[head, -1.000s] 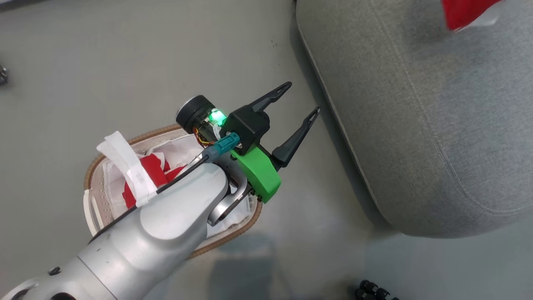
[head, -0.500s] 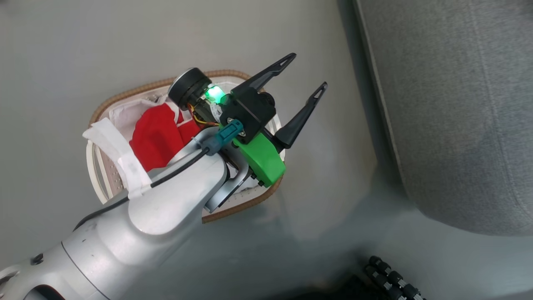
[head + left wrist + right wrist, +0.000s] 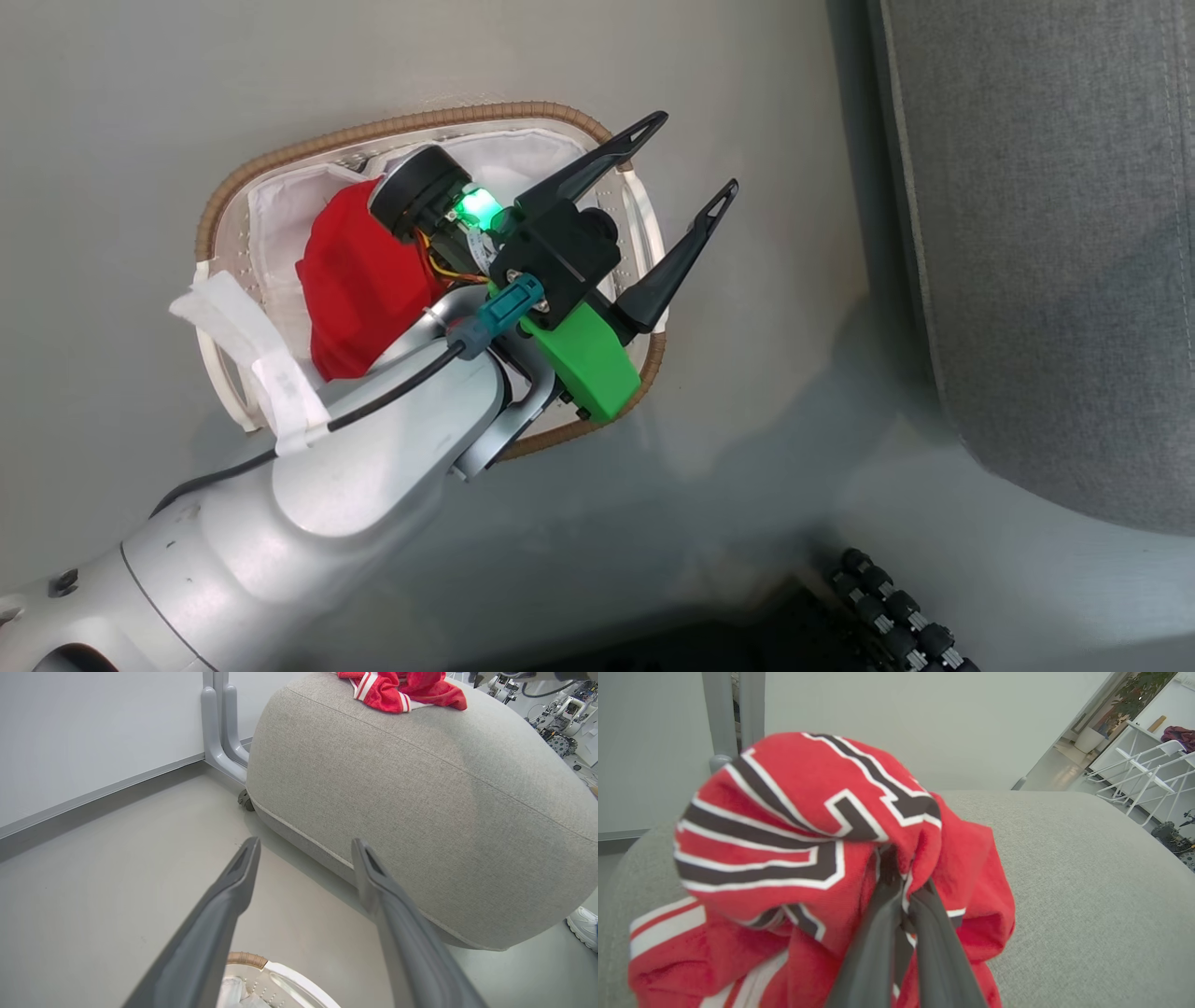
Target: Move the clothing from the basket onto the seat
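The white basket point(image 3: 373, 131) with a brown rim stands on the floor, and a plain red garment point(image 3: 359, 280) lies on its white lining. My left gripper point(image 3: 695, 154) hangs open above the basket's right end, its fingers pointing toward the grey seat point(image 3: 1055, 233). In the left wrist view the same open gripper point(image 3: 306, 844) frames bare floor before the seat point(image 3: 420, 788), with the basket rim point(image 3: 243, 957) just below. A red jersey point(image 3: 397, 688) rests on the seat's top. My right gripper point(image 3: 901, 877) is shut on that jersey point(image 3: 798, 812), which lies bunched on the seat point(image 3: 1087, 882).
Black rollers point(image 3: 896, 607) of my base show at the lower right. A grey post point(image 3: 219, 728) stands against the white wall behind the seat. A person's white shoe point(image 3: 584, 926) is at the seat's far side. White racks point(image 3: 1134, 774) stand in the background.
The head camera has swung, so the basket sits higher in the picture and the seat further right. The left gripper, still open, now lies over the basket's right end.
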Controlling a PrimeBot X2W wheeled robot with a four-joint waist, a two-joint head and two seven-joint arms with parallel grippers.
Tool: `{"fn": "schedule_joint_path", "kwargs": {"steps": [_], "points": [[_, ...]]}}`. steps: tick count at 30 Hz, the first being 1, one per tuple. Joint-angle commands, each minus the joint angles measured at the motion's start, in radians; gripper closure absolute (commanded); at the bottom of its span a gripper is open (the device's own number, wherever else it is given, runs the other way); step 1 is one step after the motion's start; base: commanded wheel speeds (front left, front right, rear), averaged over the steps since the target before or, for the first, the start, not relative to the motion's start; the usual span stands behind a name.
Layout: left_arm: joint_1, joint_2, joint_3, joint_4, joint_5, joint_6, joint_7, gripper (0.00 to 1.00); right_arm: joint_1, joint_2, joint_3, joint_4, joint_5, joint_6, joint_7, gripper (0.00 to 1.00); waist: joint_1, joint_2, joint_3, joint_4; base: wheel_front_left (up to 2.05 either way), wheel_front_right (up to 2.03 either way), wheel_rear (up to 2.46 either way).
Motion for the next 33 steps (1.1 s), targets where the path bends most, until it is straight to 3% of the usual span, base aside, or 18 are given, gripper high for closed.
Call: {"fn": "schedule_joint_path", "kwargs": {"steps": [1,2,3,14,26,29,33], "points": [[-0.009,0.011,0.003,-0.002,-0.002,0.002,0.001,0.00,0.017,0.007,-0.011,0.011,-0.010,-0.001,-0.007,0.51,-0.0002,-0.0001,-0.006,-0.005,0.00,0.00,0.00],[-0.007,0.014,0.004,-0.001,-0.004,0.003,0.000,0.00,0.021,0.013,-0.017,0.016,-0.016,-0.001,-0.009,0.03,-0.0002,-0.0001,-0.010,-0.008,0.00,0.00,0.00],[-0.005,0.016,0.008,-0.001,-0.006,0.005,-0.004,0.00,0.026,0.021,-0.018,0.021,-0.022,-0.001,-0.009,0.00,-0.0002,-0.0001,-0.013,-0.011,0.00,0.00,0.00],[0.039,0.030,0.056,0.039,-0.052,0.026,-0.062,0.00,0.121,0.075,0.002,-0.055,-0.026,-0.001,-0.015,0.00,-0.0002,-0.0001,-0.110,-0.032,0.00,0.00,0.00],[0.157,0.002,0.157,0.125,-0.107,0.020,-0.116,0.00,0.256,0.110,0.139,-0.200,0.022,-0.001,-0.016,0.00,-0.0002,-0.0001,-0.340,0.026,0.00,0.00,0.00],[0.258,-0.005,0.289,0.116,-0.098,0.029,-0.116,0.00,0.339,0.173,0.191,-0.255,0.063,-0.001,-0.016,0.00,-0.0002,-0.0001,-0.431,0.060,0.00,0.00,0.00],[0.354,-0.011,0.391,0.111,-0.065,0.033,-0.116,0.00,0.429,0.224,0.226,-0.310,0.080,-0.001,-0.016,0.00,-0.0002,-0.0001,-0.487,0.090,0.00,0.00,0.00]]}}
